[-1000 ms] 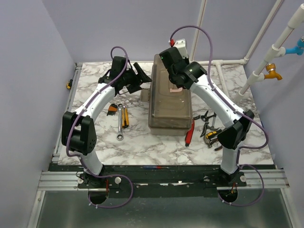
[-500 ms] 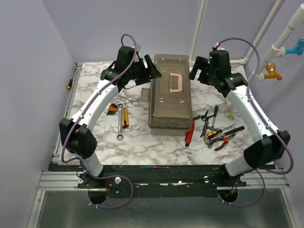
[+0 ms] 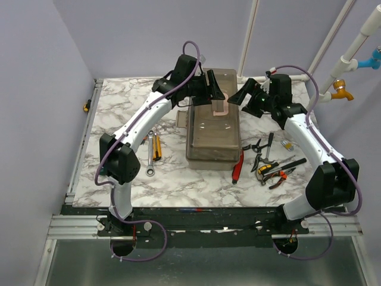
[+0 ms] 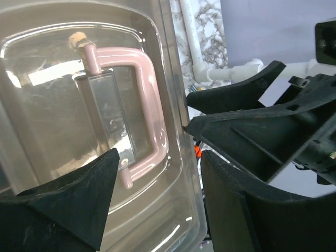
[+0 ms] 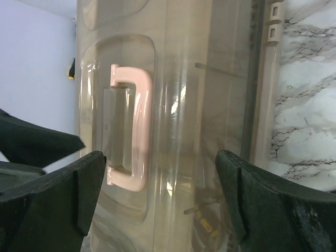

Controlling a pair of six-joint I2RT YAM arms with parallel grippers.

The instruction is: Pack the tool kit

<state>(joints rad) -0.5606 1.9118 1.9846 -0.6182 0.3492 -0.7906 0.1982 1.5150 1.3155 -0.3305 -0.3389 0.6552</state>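
Observation:
The tool kit's toolbox [image 3: 213, 128] stands mid-table with its smoky lid down and its pink handle [image 3: 219, 106] on top. My left gripper [image 3: 212, 87] hovers open over the box's far end; in the left wrist view its fingers [image 4: 68, 210] stand either side of the lid's right edge beside the handle [image 4: 142, 121], gripping nothing. From the right, my right gripper [image 3: 237, 98] points at the box, open. In the right wrist view the right gripper [image 5: 163, 194] frames the lid and handle [image 5: 131, 131]. A yellow-marked tool [image 5: 202, 220] shows faintly through the lid.
Pliers [image 3: 257, 148], a red cutter [image 3: 237, 167] and other hand tools [image 3: 278, 171] lie right of the box. On the left lie a wrench [image 3: 150, 156], a yellow-handled tool [image 3: 157, 148] and hex keys [image 3: 140, 136]. White pipes [image 3: 280, 77] run along the back edge.
My right gripper opened and turned toward the box. The left arm swept from left of the box to over its far end.

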